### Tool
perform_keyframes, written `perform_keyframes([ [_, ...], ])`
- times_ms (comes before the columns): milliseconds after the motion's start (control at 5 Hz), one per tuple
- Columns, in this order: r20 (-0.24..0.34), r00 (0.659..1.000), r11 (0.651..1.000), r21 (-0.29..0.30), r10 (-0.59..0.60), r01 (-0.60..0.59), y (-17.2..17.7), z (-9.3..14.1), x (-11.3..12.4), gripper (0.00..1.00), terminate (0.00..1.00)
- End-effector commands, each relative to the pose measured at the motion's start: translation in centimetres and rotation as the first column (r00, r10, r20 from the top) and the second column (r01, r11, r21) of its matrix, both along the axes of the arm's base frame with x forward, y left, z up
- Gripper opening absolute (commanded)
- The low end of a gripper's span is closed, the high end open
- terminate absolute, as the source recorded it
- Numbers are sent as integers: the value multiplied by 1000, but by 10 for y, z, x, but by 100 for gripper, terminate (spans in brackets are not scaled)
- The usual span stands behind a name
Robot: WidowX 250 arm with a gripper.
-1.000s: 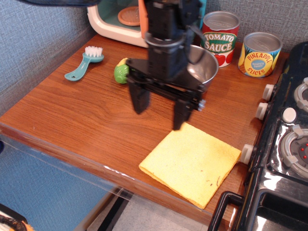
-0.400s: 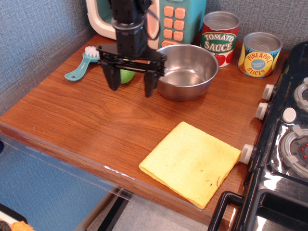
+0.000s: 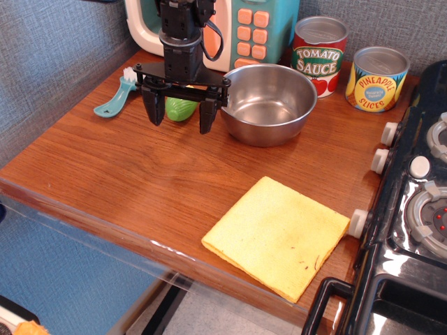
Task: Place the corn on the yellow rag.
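The corn point(image 3: 180, 109) shows as a green rounded husk on the wooden counter, left of the steel bowl; its yellow end is hidden behind the gripper. My gripper point(image 3: 181, 120) is open, its two black fingers straddling the corn on its near side, one on each side. I cannot tell whether the fingers touch the corn. The yellow rag point(image 3: 276, 234) lies flat near the counter's front right, well apart from the corn and gripper.
A steel bowl point(image 3: 269, 103) stands just right of the gripper. A teal brush point(image 3: 122, 91) lies to its left. A toy microwave point(image 3: 237, 28), a tomato sauce can point(image 3: 318, 52) and a pineapple can point(image 3: 377, 78) stand at the back. A stove point(image 3: 412, 209) borders the right.
My gripper has moved from above the rag's far corner to the back left, and now sits over the corn with its fingers open. The corn and rag have not moved.
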State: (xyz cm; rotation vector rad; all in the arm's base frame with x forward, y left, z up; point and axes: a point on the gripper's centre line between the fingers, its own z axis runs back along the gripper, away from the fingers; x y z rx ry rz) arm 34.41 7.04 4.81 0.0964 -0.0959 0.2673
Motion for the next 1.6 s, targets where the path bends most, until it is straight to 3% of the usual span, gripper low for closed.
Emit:
perform_keyframes([
  [0,38,994,995,26,99,-101,30,7,21,100,0],
  [400,38,986,987,7,161,-162,51,-2,37,100,0],
  [1000,17,987,987,-16,160,-159,49,-24,51,100,0],
  [1200,29,984,985,-18,174,-174,49,-22,49,0,0],
  [1400,63,985,987,-19,160,-159,50,-4,45,0,0],
])
